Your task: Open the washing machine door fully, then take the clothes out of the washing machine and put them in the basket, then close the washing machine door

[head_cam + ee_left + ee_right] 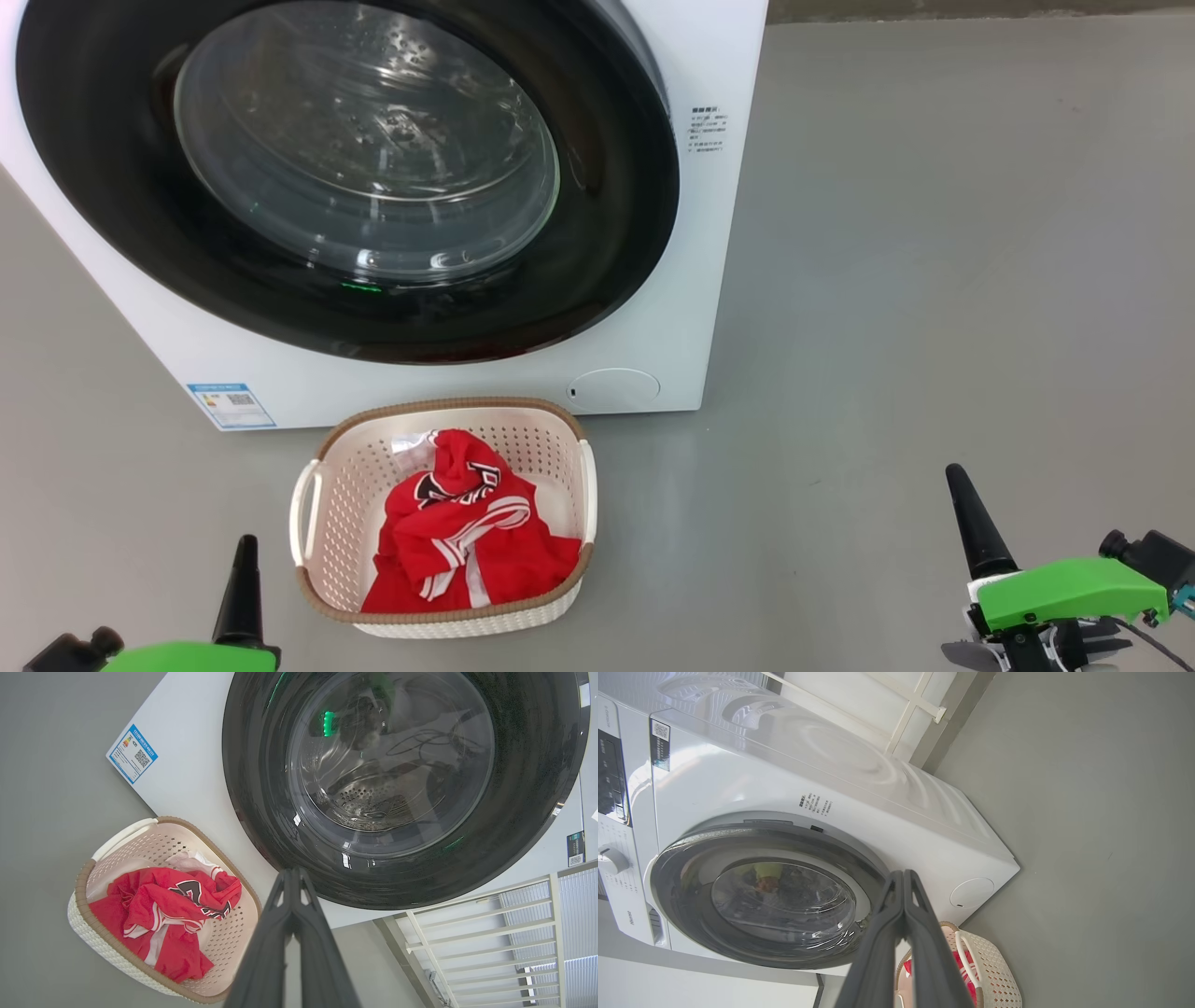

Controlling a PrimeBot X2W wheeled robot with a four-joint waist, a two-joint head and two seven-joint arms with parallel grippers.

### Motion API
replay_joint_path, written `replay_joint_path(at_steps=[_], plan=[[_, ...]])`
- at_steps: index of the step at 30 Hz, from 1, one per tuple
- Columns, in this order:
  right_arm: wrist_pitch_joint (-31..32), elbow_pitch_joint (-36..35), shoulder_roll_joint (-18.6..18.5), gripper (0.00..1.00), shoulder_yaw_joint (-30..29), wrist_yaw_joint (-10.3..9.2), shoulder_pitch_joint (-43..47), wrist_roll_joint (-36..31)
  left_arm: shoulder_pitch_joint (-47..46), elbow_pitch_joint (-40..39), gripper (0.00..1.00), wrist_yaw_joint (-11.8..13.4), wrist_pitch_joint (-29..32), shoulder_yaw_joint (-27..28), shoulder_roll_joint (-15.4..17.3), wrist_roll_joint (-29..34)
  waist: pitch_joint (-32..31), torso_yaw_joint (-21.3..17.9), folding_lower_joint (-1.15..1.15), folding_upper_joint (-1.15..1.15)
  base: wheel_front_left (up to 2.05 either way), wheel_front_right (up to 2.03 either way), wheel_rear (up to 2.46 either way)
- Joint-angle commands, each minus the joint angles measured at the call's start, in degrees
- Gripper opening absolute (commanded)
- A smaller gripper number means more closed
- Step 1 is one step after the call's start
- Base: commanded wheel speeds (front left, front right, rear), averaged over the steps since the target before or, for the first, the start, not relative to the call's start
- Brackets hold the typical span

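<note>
Basket (448, 407) holding clothes (467, 546) sits before the washing machine door (607, 271); left end effector (247, 543) and right end effector (955, 473) pressed together.

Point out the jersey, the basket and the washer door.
jersey (420, 560), head view, middle of the red cloth
basket (448, 404), head view, brown back rim
washer door (616, 205), head view, black ring's right side

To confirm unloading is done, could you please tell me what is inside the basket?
Inside the basket lie the crumpled red clothes with white trim. They cover most of the bottom, so anything beneath them cannot be seen.
</note>
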Motion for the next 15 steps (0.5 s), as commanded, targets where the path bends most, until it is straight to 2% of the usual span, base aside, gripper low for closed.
replay_joint_path(at_steps=[1,15], plan=[[0.3,-1.8,0.0,0.00,0.4,-0.04,0.3,1.2,-1.0,-1.8,0.00,-0.1,0.2,1.6,0.9,-1.6,-0.1,0.0,0.00,0.00,0.00,0.00,0.00],[2.7,-3.4,0.6,0.00,-0.9,-0.05,0.7,8.9,-1.0,-3.1,0.00,-0.1,2.5,2.6,0.9,-10.2,-1.0,0.0,0.00,0.00,0.00,0.00,0.00]])
